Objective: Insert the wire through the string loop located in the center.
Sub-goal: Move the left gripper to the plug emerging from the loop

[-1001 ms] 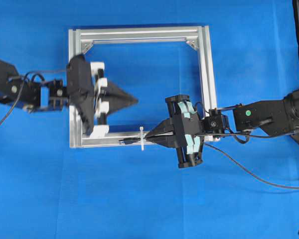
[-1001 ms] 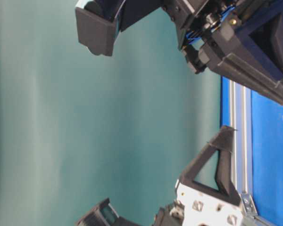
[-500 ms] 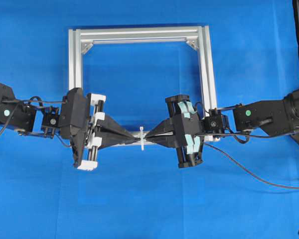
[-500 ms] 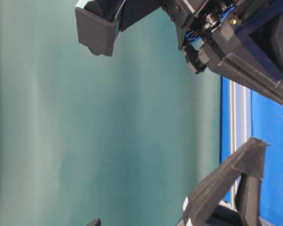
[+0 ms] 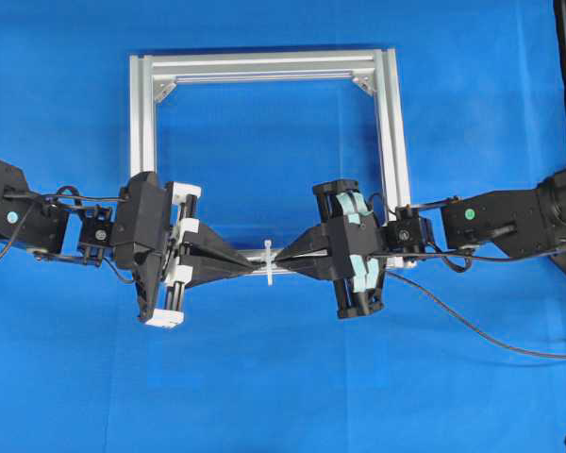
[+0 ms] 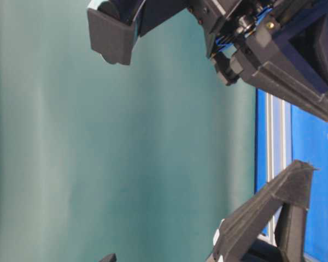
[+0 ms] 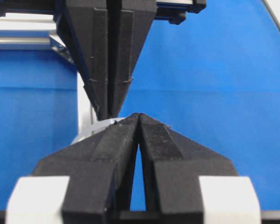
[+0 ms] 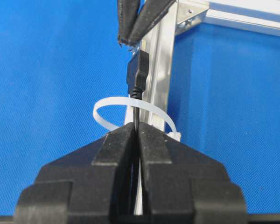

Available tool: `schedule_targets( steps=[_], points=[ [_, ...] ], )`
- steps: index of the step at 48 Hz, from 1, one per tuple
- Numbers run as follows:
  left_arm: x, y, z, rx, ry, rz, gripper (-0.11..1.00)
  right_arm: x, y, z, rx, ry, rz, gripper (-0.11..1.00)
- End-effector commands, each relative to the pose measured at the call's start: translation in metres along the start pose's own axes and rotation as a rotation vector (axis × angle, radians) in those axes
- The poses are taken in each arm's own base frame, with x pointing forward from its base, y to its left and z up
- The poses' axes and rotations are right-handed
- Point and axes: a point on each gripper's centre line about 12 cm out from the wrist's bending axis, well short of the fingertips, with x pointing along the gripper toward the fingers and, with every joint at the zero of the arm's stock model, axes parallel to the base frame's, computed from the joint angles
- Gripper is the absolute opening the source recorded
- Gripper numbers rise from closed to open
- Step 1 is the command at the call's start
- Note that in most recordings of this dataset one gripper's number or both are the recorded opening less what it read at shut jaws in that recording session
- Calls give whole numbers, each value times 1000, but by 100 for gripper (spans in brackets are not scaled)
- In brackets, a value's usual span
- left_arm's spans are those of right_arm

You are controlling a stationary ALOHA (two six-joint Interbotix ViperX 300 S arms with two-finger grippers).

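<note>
My right gripper [image 5: 278,259] [image 8: 136,126] is shut on the wire [image 8: 136,109], a thin black cable. The wire runs through the string loop [image 8: 113,102] [image 5: 267,261], a white tie standing across the front bar of the silver frame [image 5: 264,66]. Its dark plug tip [image 8: 138,70] sticks out beyond the loop. My left gripper [image 5: 258,268] [image 7: 138,115] is shut, with nothing visible between its tips. It points at the loop from the other side, just beyond the plug's end [image 8: 126,42]. I cannot tell if it touches the plug.
The rest of the wire [image 5: 472,326] trails right over the blue cloth. The frame's front bar [image 8: 158,56] runs under both grippers. In the table-level view, the right arm [image 6: 273,49] fills the top and a left finger [image 6: 284,207] the bottom right.
My left gripper has swung from inside the frame down to the front bar, ending tip to tip with the right gripper at the loop. The right gripper has held still.
</note>
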Motion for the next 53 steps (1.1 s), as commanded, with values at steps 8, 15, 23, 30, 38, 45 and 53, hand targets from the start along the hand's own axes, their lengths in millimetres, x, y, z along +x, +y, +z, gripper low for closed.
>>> schedule_targets(
  steps=[8,15,23,30,38,45,53],
  points=[
    [3,-10,14,1,-44,-26,32,-1,0,9,-2,-34,1,-3],
    [3,-12,12,3,-30,-30,76,-1,0,9,-2,-34,1,-3],
    [4,-12,11,3,-11,-30,93,-1,0,9,-2,-34,1,-3],
    [4,-12,10,3,-7,-29,92,-1,0,9,-4,-34,2,-3],
    [5,-12,10,4,-7,-28,92,-1,0,9,-4,-34,2,-3],
    [6,-12,8,3,13,-27,92,-1,0,10,-2,-35,1,-3],
    [14,-11,-4,5,78,-19,92,-1,0,9,-4,-34,2,-3]
  ],
)
